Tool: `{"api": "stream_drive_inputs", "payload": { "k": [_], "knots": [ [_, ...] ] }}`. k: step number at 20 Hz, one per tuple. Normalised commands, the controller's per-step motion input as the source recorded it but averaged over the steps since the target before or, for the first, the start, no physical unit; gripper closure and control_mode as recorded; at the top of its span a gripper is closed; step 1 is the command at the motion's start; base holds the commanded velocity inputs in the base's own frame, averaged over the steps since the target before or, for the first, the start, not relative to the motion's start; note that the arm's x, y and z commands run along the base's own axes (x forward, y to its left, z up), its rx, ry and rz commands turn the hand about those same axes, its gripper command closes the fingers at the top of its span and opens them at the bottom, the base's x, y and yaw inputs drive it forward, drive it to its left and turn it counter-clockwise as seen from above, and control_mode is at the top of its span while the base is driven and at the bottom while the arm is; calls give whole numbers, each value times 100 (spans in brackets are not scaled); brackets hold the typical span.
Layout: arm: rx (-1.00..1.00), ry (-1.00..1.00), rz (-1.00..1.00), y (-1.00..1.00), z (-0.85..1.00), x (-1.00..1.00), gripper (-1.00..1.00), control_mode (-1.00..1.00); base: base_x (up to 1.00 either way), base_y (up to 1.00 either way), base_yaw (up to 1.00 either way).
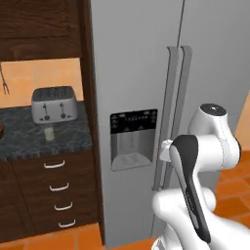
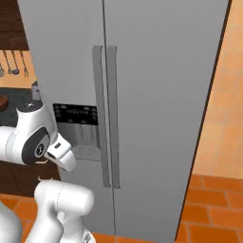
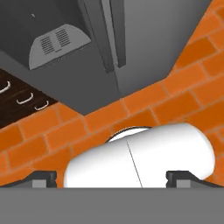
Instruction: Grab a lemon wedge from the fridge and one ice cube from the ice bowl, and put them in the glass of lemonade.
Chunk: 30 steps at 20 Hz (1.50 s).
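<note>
The fridge (image 1: 141, 73) stands straight ahead of me, tall and grey, both doors shut, with its two long vertical handles (image 1: 175, 117) side by side at the middle seam. The black-panelled dispenser (image 1: 133, 138) sits in the left door, its recess just below the panel. In the right base view the same handles (image 2: 105, 114) run down the middle, with the dispenser (image 2: 78, 128) to their left.

The glass of lemonade (image 1: 49, 133) stands on the dark speckled bench (image 1: 68, 139) to the left of the fridge, just in front of the silver toaster (image 1: 54, 104) and close to it. Below the bench is a stack of dark wood drawers (image 1: 58, 190) with pale handles, and dark cabinets hang above. A sliver of something reddish-brown shows at the far left edge of the bench; I cannot tell what it is.

My arm is folded up near the fridge's lower half, in front of the handles. In the hand view my fingers (image 3: 112, 178) are spread wide, one dark tip (image 3: 43, 178) at the left and one at the right, holding nothing. They look down on the orange tiled floor (image 3: 183, 96), with the foot of the fridge (image 3: 153, 39) beyond them.
</note>
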Motion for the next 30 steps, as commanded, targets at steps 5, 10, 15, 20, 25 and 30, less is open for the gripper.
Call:
{"api": "stream_drive_inputs", "payload": {
  "k": [5, 10, 15, 20, 25, 30],
  "knots": [
    [0, 0, 0, 0, 0, 0, -100, 100, 3, -52, 52],
    [0, 0, 0, 0, 0, 0, -100, 100, -2, -10, 13],
    [0, 0, 0, 0, 0, 0, -100, 100, -10, 2, -22],
    [0, 0, 0, 0, 0, 0, -100, 100, -19, 0, -18],
    [0, 0, 0, 0, 0, 0, -100, 100, -50, 0, -1],
    [0, 0, 0, 0, 0, 0, -100, 100, -26, -2, -6]
  ]
}}
